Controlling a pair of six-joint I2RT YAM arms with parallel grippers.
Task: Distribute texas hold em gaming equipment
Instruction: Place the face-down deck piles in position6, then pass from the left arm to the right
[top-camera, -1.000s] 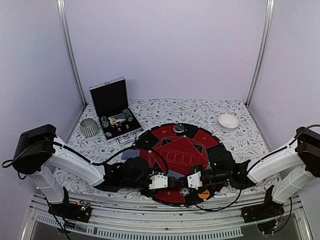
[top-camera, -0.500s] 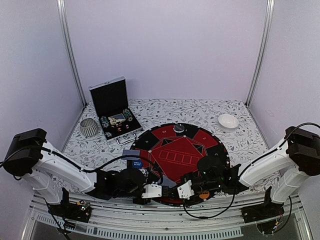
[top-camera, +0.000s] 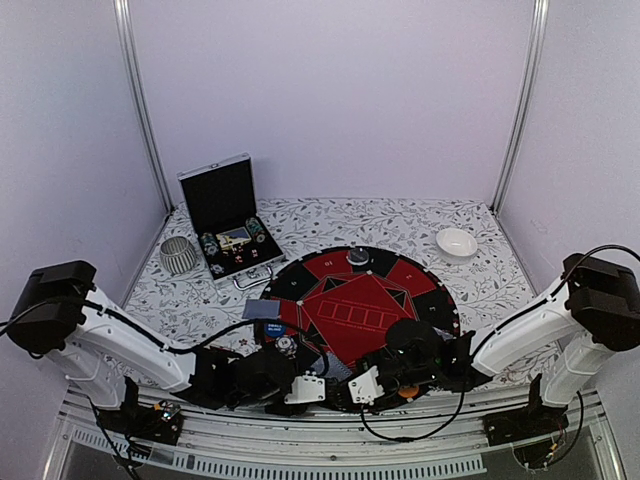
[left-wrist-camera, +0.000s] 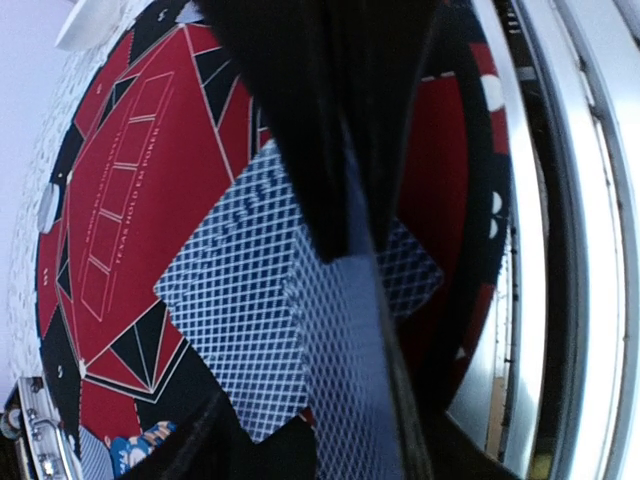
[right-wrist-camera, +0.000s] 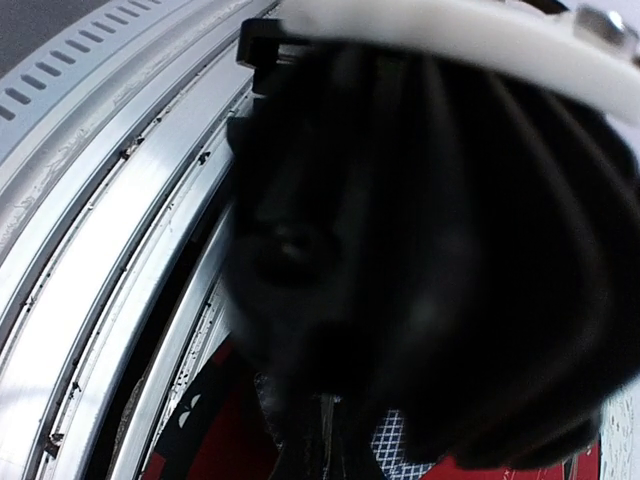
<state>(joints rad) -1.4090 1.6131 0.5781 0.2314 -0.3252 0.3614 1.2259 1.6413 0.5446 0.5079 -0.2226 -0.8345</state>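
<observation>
1. Lilac walls (top-camera: 330, 100) enclose a floral-print table (top-camera: 330, 215) bearing a red-and-black mat (top-camera: 350, 300).
2. Grey-blue-backed cards (left-wrist-camera: 240, 310) lie overlapped at its near edge.
3. Right gripper (top-camera: 345, 380) pinched closed; left gripper (top-camera: 322, 378) jaws open.

Pale lilac walls (top-camera: 330, 90), two metal corner posts (top-camera: 143, 120), floral-patterned table (top-camera: 330, 215), perhaps cloth-covered; ribbed metal rail (top-camera: 250, 462) along near edge.
</observation>
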